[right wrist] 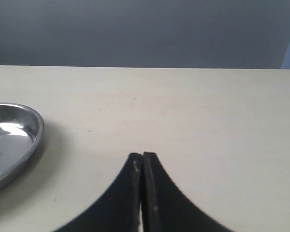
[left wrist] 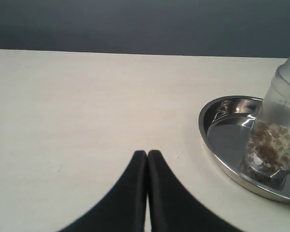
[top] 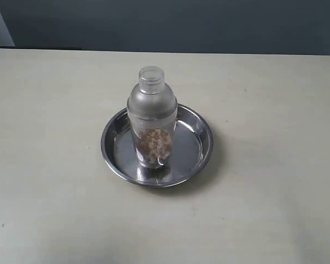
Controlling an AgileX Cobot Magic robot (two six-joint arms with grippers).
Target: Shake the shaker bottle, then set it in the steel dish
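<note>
The shaker bottle (top: 152,118), frosted plastic with a clear cap and brown granules inside, stands upright in the middle of the steel dish (top: 203,132) on the table. In the left wrist view the shaker bottle (left wrist: 280,135) and steel dish (left wrist: 217,121) show at one edge, apart from my left gripper (left wrist: 147,153), which is shut on nothing. My right gripper (right wrist: 142,155) is shut and empty too, with only part of the steel dish (right wrist: 24,128) visible beside it. Neither gripper shows in the exterior view.
A pale beige tabletop (top: 49,110) surrounds the dish. A dark blue-grey wall (top: 170,25) runs along the table's far edge.
</note>
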